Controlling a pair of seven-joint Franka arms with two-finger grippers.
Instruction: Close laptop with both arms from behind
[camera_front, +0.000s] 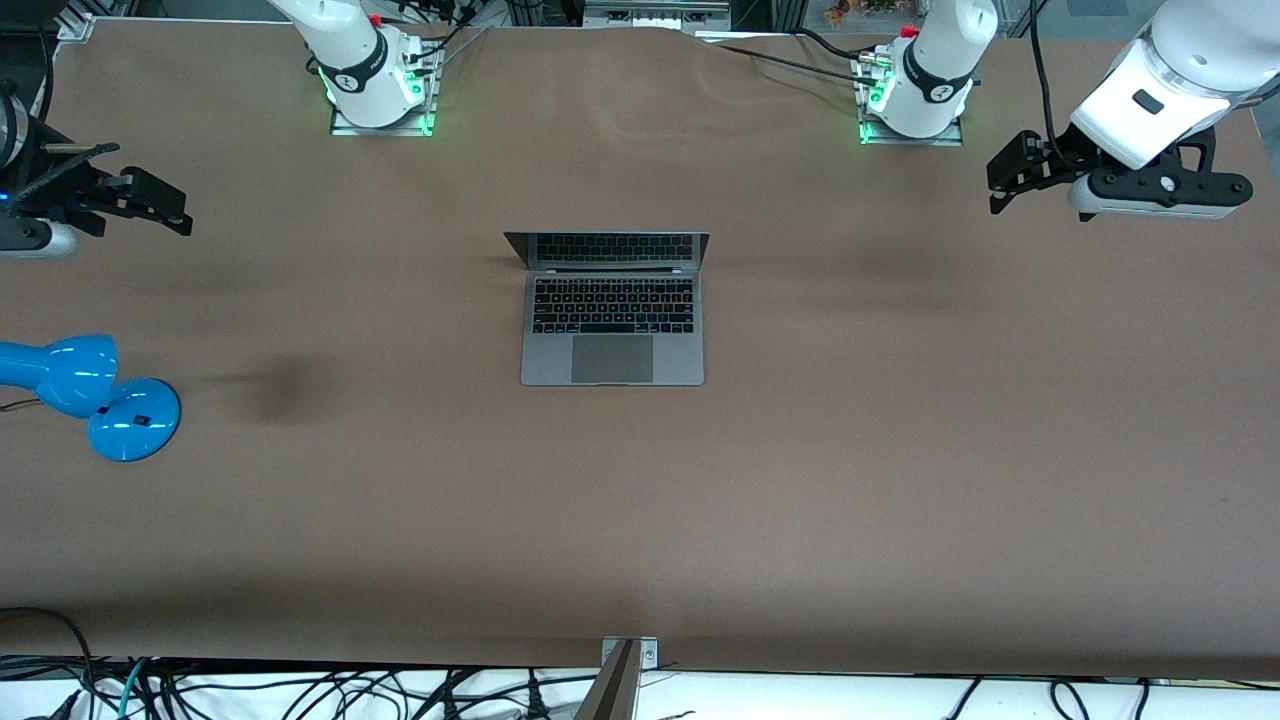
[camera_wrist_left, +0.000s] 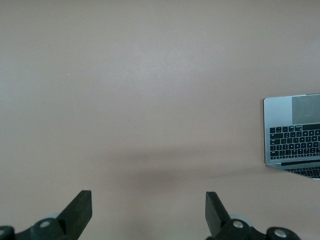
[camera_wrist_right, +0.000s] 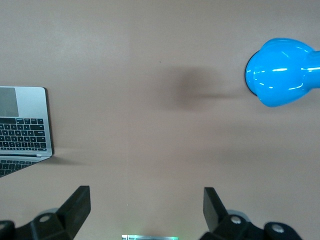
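The space-grey laptop (camera_front: 612, 318) stands open in the middle of the brown table, its lid upright and its keyboard and trackpad facing the front camera. It also shows at the edge of the left wrist view (camera_wrist_left: 294, 134) and of the right wrist view (camera_wrist_right: 22, 131). My left gripper (camera_front: 1003, 181) is open and empty, up over bare table at the left arm's end, well away from the laptop. My right gripper (camera_front: 172, 212) is open and empty, up over bare table at the right arm's end, equally far from the laptop.
A blue desk lamp (camera_front: 95, 393) lies at the right arm's end of the table, nearer the front camera than my right gripper; its head shows in the right wrist view (camera_wrist_right: 280, 71). The two arm bases (camera_front: 378, 90) (camera_front: 915, 95) stand farther from the camera than the laptop.
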